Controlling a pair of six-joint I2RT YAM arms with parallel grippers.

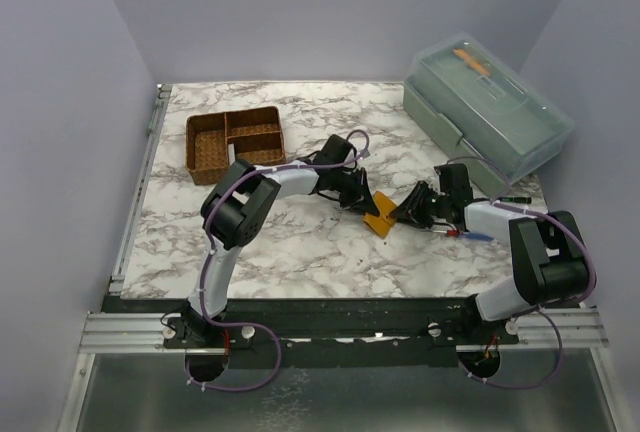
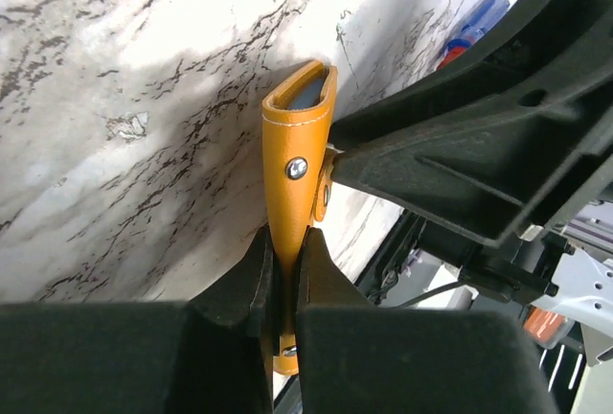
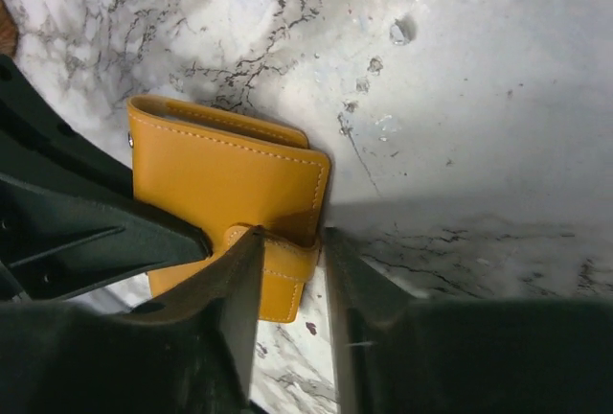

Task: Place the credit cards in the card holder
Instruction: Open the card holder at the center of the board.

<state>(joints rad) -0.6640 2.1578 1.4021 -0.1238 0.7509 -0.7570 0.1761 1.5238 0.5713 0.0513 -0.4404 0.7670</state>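
- At frame centre, the left gripper [image 2: 284, 275] pinches the card holder [image 2: 297, 146], and the right gripper [image 3: 292, 261] is open by its strap.
- The marble table [image 1: 300, 252] lies open below.
- A basket [image 1: 235, 142] upper left and a green box [image 1: 490, 112] upper right stand well apart.

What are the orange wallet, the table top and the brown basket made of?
The wallet looks like orange-tan leather or imitation, with pale stitching along its edges and a metal snap. The table top is glossy, white with dark veins: marble or a print. The basket is woven brown fibre, probably wicker.

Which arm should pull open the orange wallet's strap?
Probably right: the right gripper is open by the strap of the card holder, while the left gripper clamps its edge.
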